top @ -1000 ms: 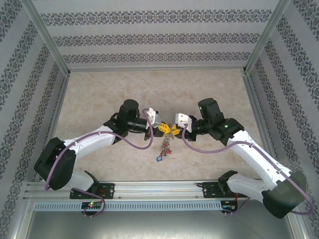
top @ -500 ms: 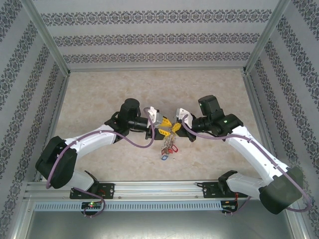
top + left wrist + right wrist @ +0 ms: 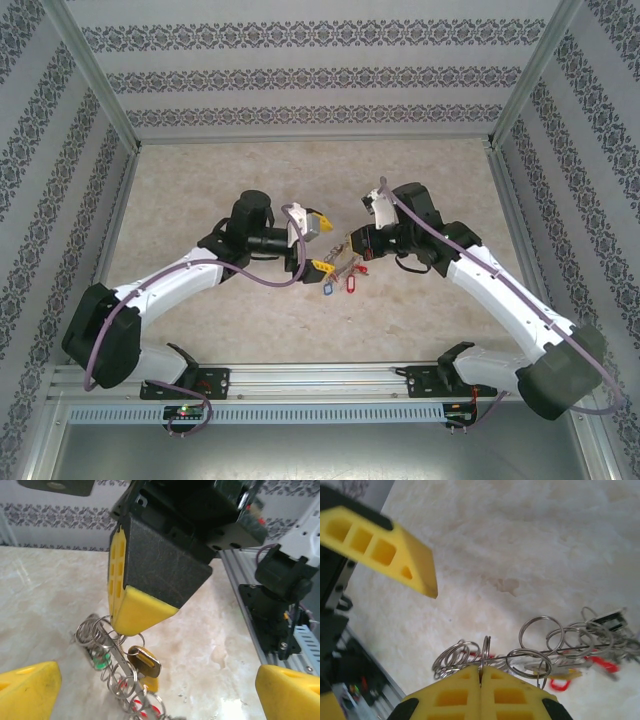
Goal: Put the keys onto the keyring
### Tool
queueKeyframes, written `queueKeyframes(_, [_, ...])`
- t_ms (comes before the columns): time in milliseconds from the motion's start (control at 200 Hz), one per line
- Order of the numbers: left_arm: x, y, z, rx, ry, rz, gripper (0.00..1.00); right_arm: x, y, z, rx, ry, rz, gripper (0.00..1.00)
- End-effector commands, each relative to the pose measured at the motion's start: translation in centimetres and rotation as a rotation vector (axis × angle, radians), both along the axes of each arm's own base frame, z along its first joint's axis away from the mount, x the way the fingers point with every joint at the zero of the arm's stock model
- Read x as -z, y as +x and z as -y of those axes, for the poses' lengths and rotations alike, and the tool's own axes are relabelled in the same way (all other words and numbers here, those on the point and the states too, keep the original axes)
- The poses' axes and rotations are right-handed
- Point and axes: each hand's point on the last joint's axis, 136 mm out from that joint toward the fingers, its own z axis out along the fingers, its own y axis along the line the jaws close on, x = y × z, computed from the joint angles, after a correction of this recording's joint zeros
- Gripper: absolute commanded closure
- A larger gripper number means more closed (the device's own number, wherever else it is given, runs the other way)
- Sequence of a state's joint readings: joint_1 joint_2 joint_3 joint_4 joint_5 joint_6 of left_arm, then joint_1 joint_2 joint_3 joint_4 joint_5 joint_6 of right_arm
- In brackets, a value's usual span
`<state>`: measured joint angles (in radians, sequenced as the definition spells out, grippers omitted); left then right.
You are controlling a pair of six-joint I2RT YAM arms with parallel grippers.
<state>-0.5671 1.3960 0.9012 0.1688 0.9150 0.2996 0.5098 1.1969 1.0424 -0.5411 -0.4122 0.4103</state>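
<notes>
Both yellow fingers point(image 3: 450, 697) of the right gripper point(image 3: 481, 672) are pressed tight together. They pinch the thin metal edge of the keyring point(image 3: 555, 652) at one end. From above, the right gripper point(image 3: 350, 252) sits near the middle of the worktop point(image 3: 300, 170). The keyring point(image 3: 340, 262) hangs just under it. Little round loops point(image 3: 540, 630) sit all along the keyring. The keys point(image 3: 559, 671) dangle from them with red and yellow tags. A red tag point(image 3: 352, 287) and a blue tag point(image 3: 325, 290) show at the bottom of the bunch. It is too hard to see if the tags touch the worktop. The left gripper point(image 3: 322, 242) is spread wide apart. Its two fingers stand one on each side of the bunch and hold nothing. In the left wrist view the keyring point(image 3: 117, 665) hangs down from the tip of the right gripper, between the spread fingers.
</notes>
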Motion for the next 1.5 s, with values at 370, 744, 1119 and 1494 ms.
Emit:
queueKeyframes(370, [1.9,4.3,1.1,-0.106,0.063,-0.119,0.32,-3.7,2.1,-3.1,0.107,0.088,-0.024,1.0])
queueKeyframes(744, [3.2,4.3,0.2,-0.084,0.127,-0.125,0.49,-3.8,1.9,-4.3,-0.001,0.087,-0.006,1.0])
queueKeyframes(1119, [4.0,4.6,0.4,-0.05,0.143,-0.174,0.81,-3.6,2.0,-4.7,-0.013,0.085,-0.01,1.0])
queueKeyframes(1494, [4.7,4.8,0.0,-0.074,0.179,-0.172,1.0,-2.8,2.0,-4.3,0.013,0.066,-0.009,1.0])
